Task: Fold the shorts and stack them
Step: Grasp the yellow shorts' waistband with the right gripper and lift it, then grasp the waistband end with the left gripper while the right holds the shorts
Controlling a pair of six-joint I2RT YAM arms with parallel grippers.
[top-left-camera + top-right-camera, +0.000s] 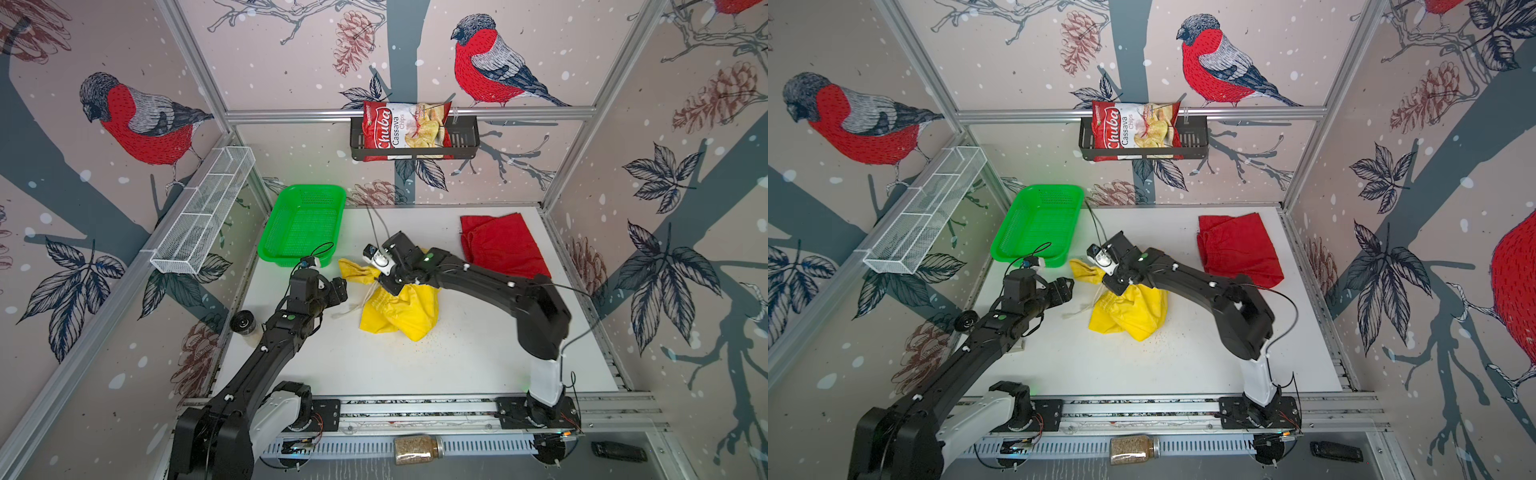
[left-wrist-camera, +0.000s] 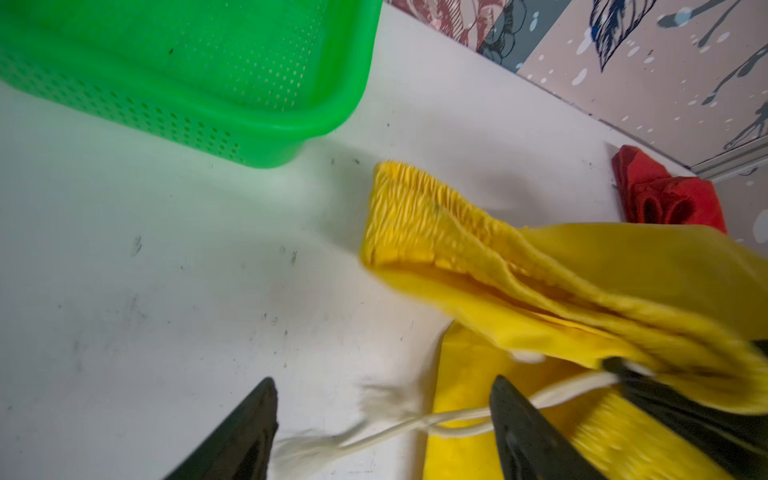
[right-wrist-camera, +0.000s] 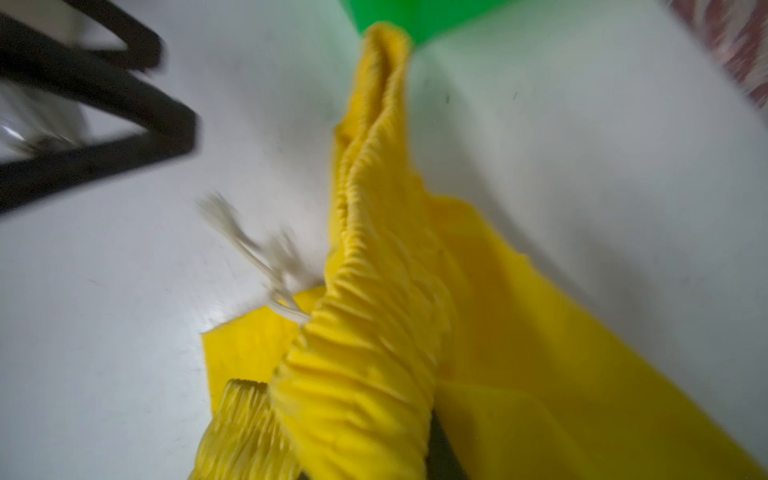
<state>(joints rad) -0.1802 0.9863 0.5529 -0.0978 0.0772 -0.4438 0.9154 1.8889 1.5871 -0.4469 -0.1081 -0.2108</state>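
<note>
In both top views the yellow shorts (image 1: 399, 311) (image 1: 1133, 311) are lying crumpled mid-table (image 1: 457, 353). The right gripper (image 1: 380, 282) is clamping their waistband (image 1: 353, 268) and holding it up. The left gripper (image 1: 343, 289) is hovering just beside them, jaws spread and holding nothing. The red shorts (image 1: 503, 245) are lying folded at the back right, well apart. The basket (image 1: 291, 259) is sitting near the raised waistband.

In the left wrist view the drawstring (image 2: 415, 424) is trailing across the table beneath the spread jaws.

In the blurred right wrist view the waistband is stretching toward the basket.
</note>
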